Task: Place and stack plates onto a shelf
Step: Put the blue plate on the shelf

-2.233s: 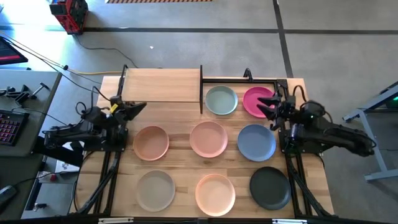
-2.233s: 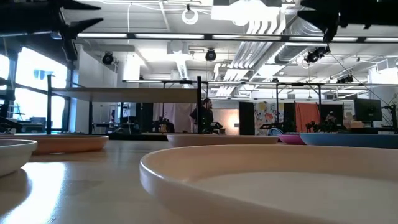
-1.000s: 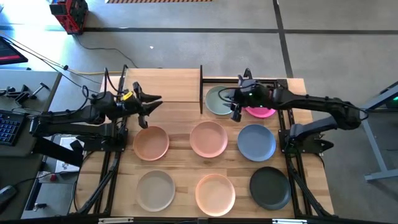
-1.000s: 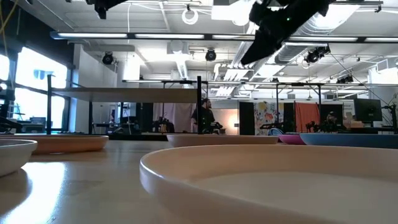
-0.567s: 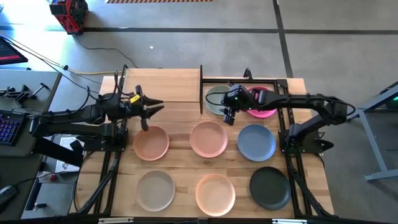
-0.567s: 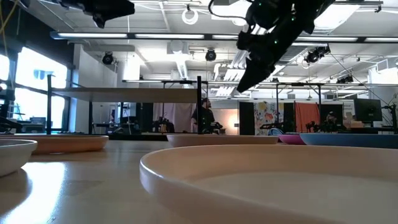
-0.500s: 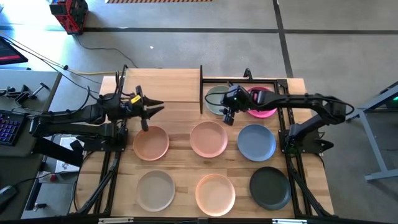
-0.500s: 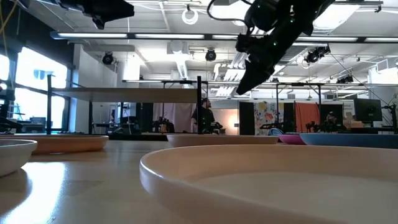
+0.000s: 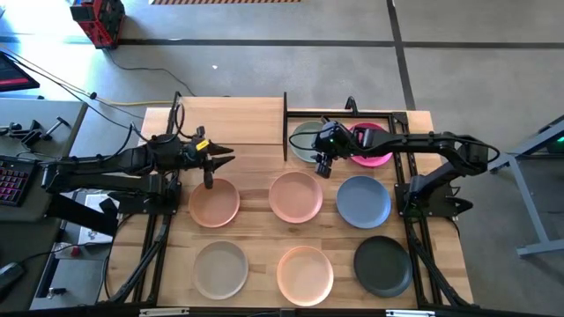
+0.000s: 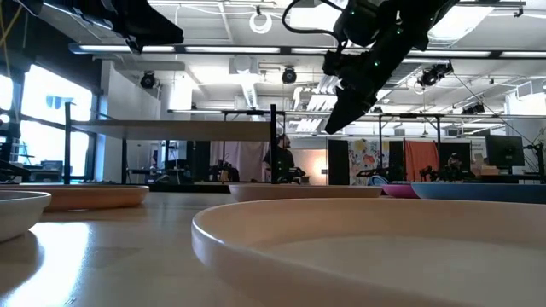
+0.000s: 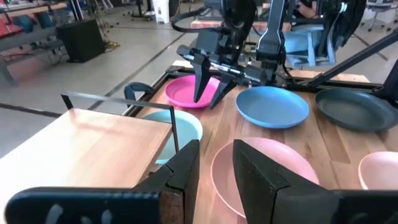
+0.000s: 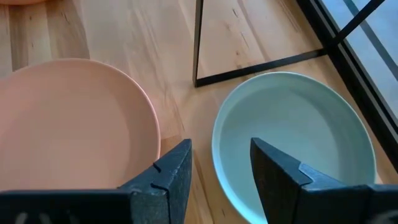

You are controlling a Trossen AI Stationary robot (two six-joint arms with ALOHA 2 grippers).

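Eight plates show in the high view, all resting flat on the tabletop: pale green (image 9: 308,141), magenta (image 9: 370,146), pink (image 9: 295,196), slate blue (image 9: 363,201), peach (image 9: 214,202), beige-grey (image 9: 220,269), a second peach (image 9: 305,274) and charcoal (image 9: 382,265). The shelf (image 9: 229,122) stands at the far left, its board bare. My left gripper (image 9: 214,165) hovers open over the peach plate's far rim. My right gripper (image 9: 322,160) hovers open above the near edge of the pale green plate (image 12: 292,143), fingers pointing down.
A black shelf post (image 12: 198,37) and its base bar stand beside the pale green plate, close to my right gripper. The pink plate (image 12: 68,124) lies just across a narrow strip of bare wood. In the low view a large plate rim (image 10: 341,239) fills the foreground.
My right gripper has swung toward the table's left and near side, from over the magenta plate to the green plate's near edge, and has come lower. My left gripper has eased toward the right and down, over the peach plate's far rim. No plate has moved.
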